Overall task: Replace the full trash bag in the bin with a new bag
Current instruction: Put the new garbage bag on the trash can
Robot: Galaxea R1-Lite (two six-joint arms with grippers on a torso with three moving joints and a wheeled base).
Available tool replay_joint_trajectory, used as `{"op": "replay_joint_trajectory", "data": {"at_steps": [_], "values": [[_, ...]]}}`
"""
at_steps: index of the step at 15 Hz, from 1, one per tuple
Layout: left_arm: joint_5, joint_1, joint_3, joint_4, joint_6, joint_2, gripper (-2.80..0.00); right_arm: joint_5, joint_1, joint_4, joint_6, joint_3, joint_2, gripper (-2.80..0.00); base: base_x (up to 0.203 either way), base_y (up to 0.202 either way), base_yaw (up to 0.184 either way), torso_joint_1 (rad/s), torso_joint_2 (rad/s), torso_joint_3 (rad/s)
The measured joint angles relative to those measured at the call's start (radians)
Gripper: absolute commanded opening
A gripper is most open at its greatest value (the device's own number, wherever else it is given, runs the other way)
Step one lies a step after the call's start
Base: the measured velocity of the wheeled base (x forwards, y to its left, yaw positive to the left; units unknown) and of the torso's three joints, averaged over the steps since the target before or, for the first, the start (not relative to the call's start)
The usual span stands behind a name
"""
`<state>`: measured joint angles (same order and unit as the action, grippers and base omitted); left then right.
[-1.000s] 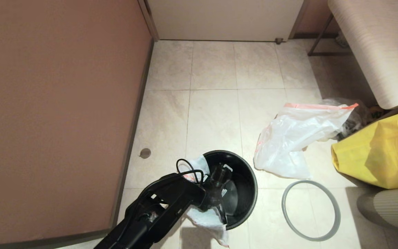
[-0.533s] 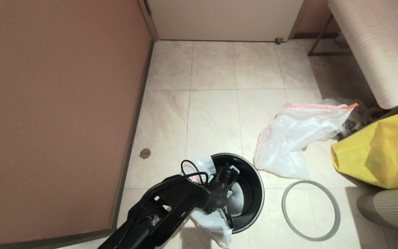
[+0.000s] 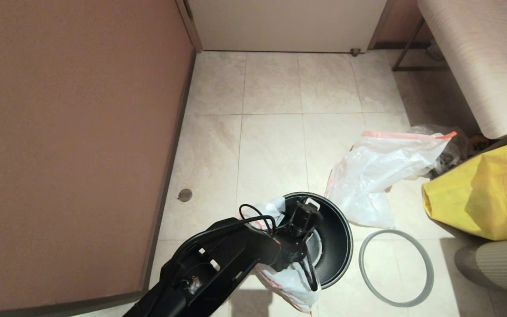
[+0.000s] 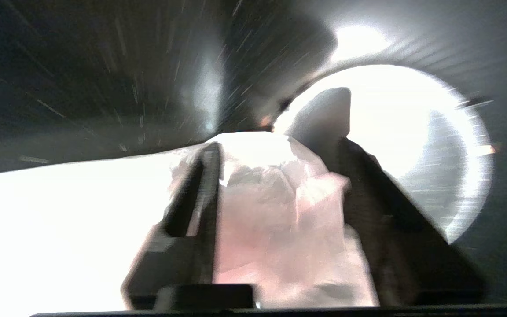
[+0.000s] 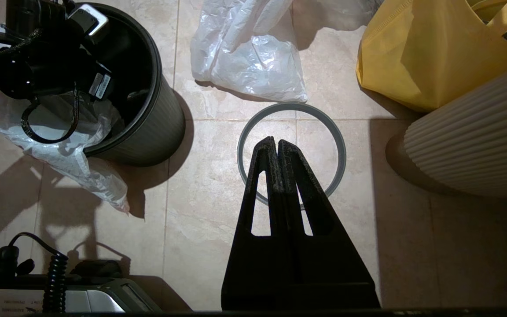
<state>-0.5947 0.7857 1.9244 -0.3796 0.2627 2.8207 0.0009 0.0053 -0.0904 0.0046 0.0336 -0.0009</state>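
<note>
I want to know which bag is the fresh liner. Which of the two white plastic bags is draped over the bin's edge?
The white bag under the left end effector, hanging over the black bin. The other white bag lies flat on the floor.

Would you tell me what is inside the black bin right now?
Inside the bin is the left gripper, open, with the new bag's film between its fingers; the bag drapes over the near rim. The arm hides part of the bottom.
</note>
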Motion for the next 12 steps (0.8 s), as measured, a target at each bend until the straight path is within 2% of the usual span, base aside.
{"op": "replay_joint_trajectory", "data": {"at_steps": [2, 5, 12], "values": [[-0.004, 0.030, -0.049, 0.001, -0.016, -0.050, 0.00, 0.000, 0.000, 0.000, 0.000, 0.000, 0.000, -2.80, 0.000, 0.000, 0.000, 0.000, 0.00, 0.000], [-0.004, 0.060, -0.179, 0.002, -0.079, -0.145, 0.00, 0.000, 0.000, 0.000, 0.000, 0.000, 0.000, -2.80, 0.000, 0.000, 0.000, 0.000, 0.00, 0.000], [0.016, 0.091, -0.525, 0.000, -0.312, -0.437, 0.00, 0.000, 0.000, 0.000, 0.000, 0.000, 0.000, -2.80, 0.000, 0.000, 0.000, 0.000, 0.00, 0.000]]}}
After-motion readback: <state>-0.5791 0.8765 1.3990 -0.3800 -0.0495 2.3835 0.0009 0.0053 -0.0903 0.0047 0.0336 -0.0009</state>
